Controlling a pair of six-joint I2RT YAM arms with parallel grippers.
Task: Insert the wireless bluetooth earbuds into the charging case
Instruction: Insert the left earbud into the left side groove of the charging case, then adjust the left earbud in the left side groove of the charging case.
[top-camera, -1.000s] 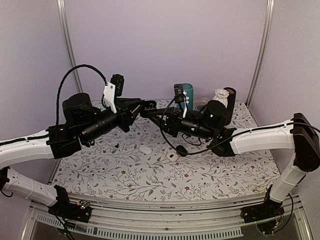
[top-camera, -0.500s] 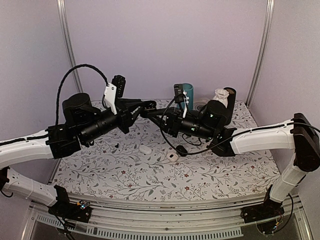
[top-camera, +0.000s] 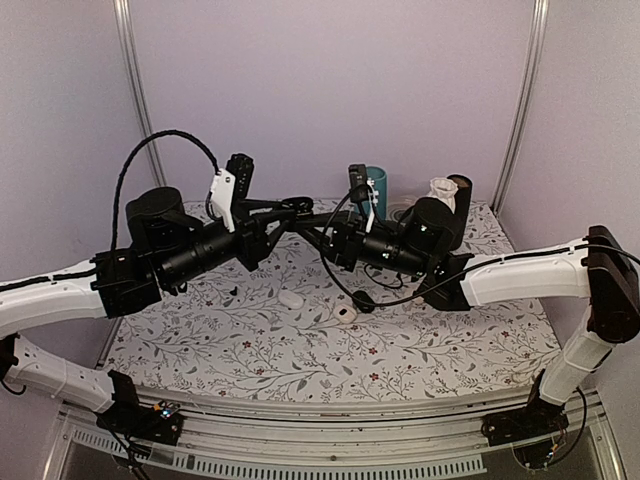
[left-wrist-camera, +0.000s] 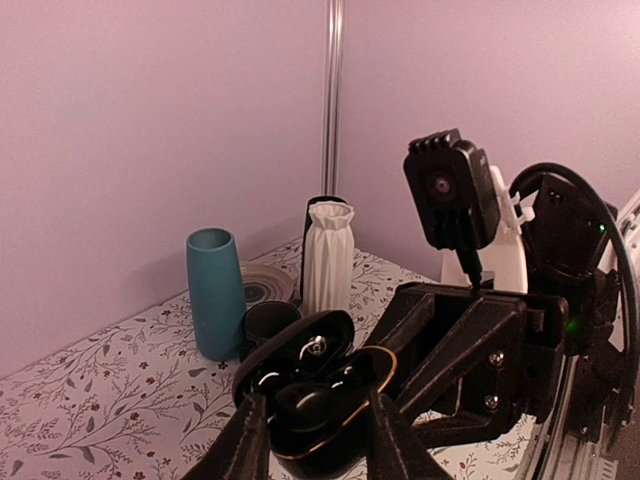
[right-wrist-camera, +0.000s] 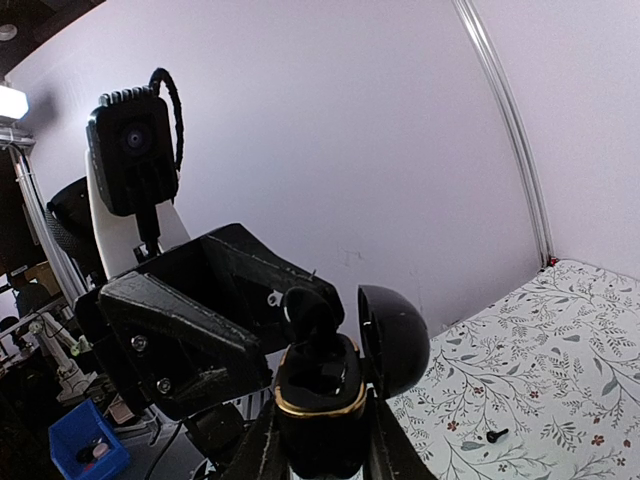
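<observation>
Earbud (right-wrist-camera: 310, 315), dark and tiny, stands at the mouth of the charging case (right-wrist-camera: 320, 400), which is held in the air over the middle of the table (top-camera: 300, 360), where the two arms meet. It looks only part way into its well. The case lid is hinged open, and the right gripper (right-wrist-camera: 322, 410) pinches the case body between its fingers. The left gripper (left-wrist-camera: 315, 415) reaches in from the left with its fingers either side of the case mouth; I cannot tell whether they press on the bud or stand apart from it.

A likely fault is a skewed bud. If it is tilted against the gold rim, a push would jam it or flick it out, and it would drop to the table far below. A hard push could also twist the case in the right fingers. A second small dark piece (right-wrist-camera: 493, 436), perhaps the other bud, lies on the cloth on the left. Two white pebble shapes (top-camera: 291, 298) lie nearer the middle
</observation>
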